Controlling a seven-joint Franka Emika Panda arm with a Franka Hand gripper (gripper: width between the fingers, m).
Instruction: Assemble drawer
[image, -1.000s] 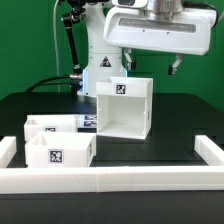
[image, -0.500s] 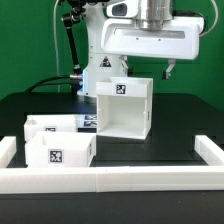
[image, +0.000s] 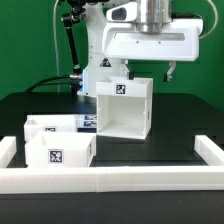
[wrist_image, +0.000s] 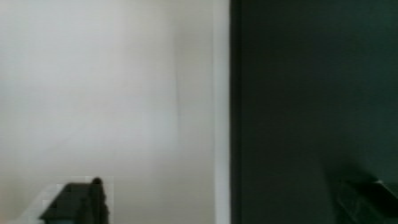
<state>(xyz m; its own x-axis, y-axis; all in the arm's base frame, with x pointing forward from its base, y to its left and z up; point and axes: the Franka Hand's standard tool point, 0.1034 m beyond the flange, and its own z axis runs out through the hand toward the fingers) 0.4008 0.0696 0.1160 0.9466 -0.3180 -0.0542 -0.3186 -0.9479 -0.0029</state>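
Directly under the gripper (image: 151, 72) stands the tall casing (image: 125, 108), upright at mid-table. Its wall toward the exterior view's right seems to lie between the wide-spread fingers (nothing pinched yet). Two trays (image: 60, 150) sit close together, toward the exterior view's left. Only black-and-white square tags show, with no readable writing.

words/numbers: none readable | casing tag (image: 121, 89): black-and-white square code, 12 o'clock on casing (image: 125, 118) front | tray tag (image: 54, 155): similar code, near tray (image: 78, 150), 7 o'clock from casing
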